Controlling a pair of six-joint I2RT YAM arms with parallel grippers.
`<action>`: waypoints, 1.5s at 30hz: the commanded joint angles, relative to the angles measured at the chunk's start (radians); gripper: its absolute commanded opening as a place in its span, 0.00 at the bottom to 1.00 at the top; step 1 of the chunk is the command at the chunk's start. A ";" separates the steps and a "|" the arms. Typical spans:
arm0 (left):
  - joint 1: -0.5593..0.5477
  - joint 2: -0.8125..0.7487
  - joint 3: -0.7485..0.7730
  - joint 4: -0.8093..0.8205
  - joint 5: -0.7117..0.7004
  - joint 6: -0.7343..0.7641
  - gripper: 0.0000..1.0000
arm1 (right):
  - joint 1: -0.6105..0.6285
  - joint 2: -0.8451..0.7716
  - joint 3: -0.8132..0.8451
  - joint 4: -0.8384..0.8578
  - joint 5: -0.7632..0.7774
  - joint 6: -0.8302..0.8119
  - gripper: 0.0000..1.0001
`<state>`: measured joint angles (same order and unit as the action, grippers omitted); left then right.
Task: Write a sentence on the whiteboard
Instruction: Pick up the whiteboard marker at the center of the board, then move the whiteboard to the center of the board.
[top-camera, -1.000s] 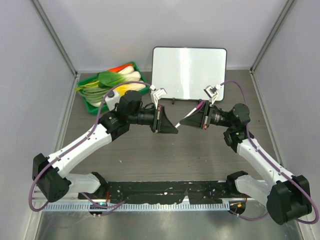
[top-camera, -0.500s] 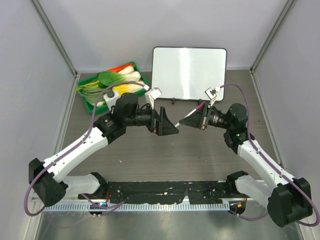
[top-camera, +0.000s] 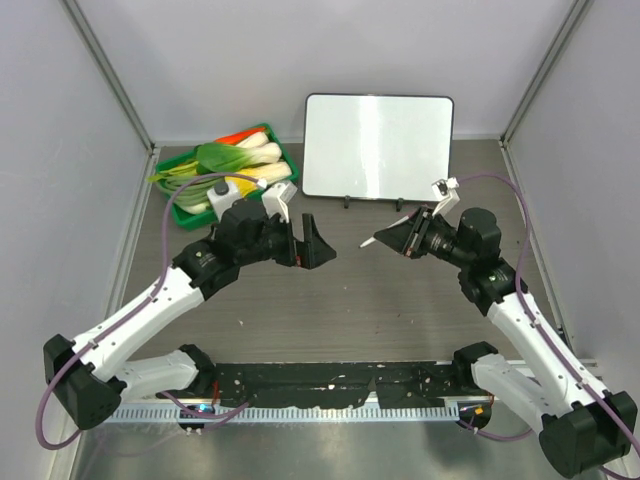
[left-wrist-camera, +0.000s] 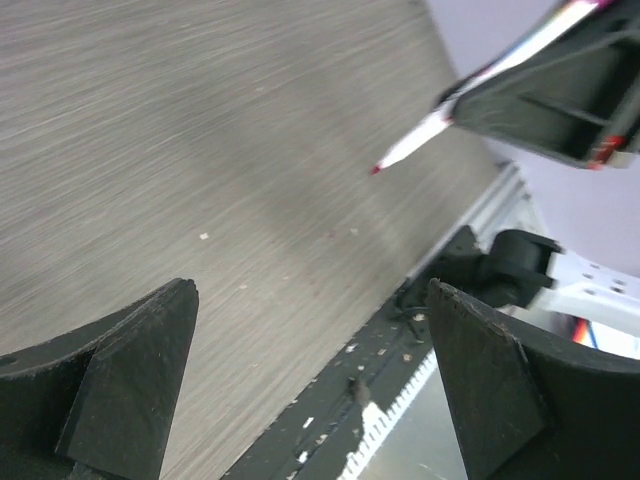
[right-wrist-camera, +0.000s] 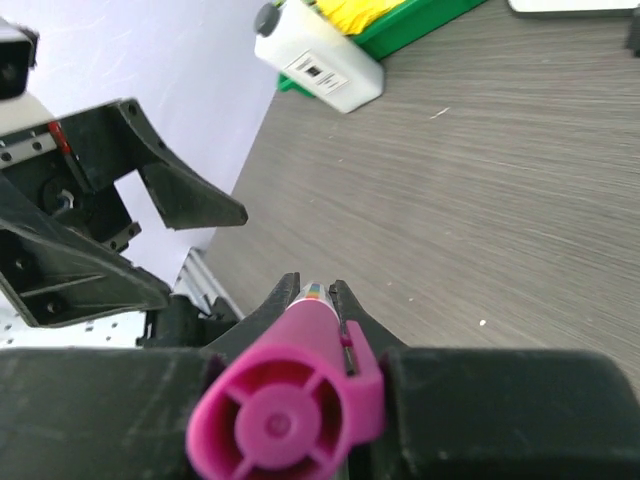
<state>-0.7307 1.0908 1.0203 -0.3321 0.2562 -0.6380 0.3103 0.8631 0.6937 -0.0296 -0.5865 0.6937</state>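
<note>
With the right claw (top-camera: 398, 236) pinching the marker (left-wrist-camera: 430, 128) and the left claw (top-camera: 312, 243) spread empty, best swing the tip squarely onto the blank whiteboard (top-camera: 378, 145), pressing lightly.

Robotics lab test cell: grey panel walls (top-camera: 50, 200), aluminium frame posts (top-camera: 108, 75), wood-grain tabletop (top-camera: 400, 300).

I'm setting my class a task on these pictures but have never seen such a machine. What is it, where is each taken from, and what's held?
Two robot arms are bolted at the near edge of a table. One picture looks down from above; the other two come from cameras on the wrists. The right arm's fingers grip a pink-capped marker; the left fingers are open and empty. At the back stand a blank whiteboard and a green tray of vegetables.
</note>
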 joint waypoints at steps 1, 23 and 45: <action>0.007 -0.009 -0.032 -0.090 -0.185 0.040 1.00 | -0.002 -0.029 0.013 -0.069 0.166 -0.054 0.01; 0.007 0.337 0.113 -0.214 -0.370 0.116 1.00 | -0.017 0.039 0.021 -0.058 0.217 -0.095 0.01; 0.108 0.702 0.447 -0.315 -0.137 0.253 0.99 | -0.089 0.125 0.013 -0.046 0.220 -0.054 0.01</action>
<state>-0.6361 1.7290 1.3643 -0.6067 0.0395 -0.4210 0.2321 0.9939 0.6933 -0.1131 -0.3782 0.6346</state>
